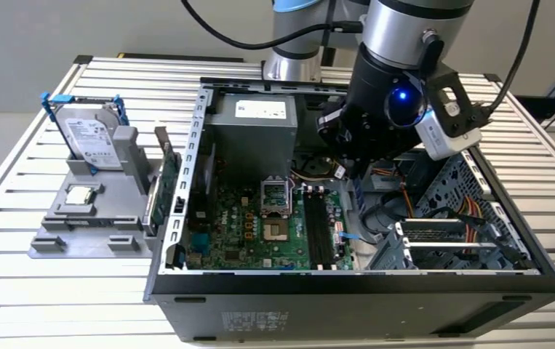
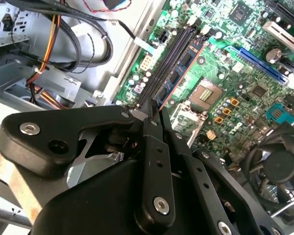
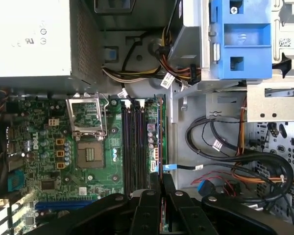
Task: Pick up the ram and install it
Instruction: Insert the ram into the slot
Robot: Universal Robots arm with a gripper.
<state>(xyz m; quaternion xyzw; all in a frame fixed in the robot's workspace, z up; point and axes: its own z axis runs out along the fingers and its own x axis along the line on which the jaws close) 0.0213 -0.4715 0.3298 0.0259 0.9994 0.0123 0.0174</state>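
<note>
Two black fingers (image 3: 149,208) of the hand (image 3: 161,183) are pressed together on a thin board standing on edge, and that's the ram (image 3: 160,142), pinched at its near end. It is held in the air above the motherboard, off to one side of the black memory slots (image 3: 132,142). Its lower edge is clear of the slots, and it is seen edge-on in the first wrist view. Its long axis runs parallel with the slots, pointing away from the fingertips towards the cable bundle (image 3: 137,73) at the far end.

In the second wrist view the hand (image 2: 154,115) covers the ram's (image 2: 179,73) near end, with most of its face and dark chips showing past the fingertips. In the exterior view the arm (image 1: 393,80) reaches down into the open computer case (image 1: 355,280) right of centre, its wrist hiding the fingertips. At the frame's left the worktop (image 1: 64,291) carries a grey rack (image 1: 93,233) with a hard drive (image 1: 93,142) upright
</note>
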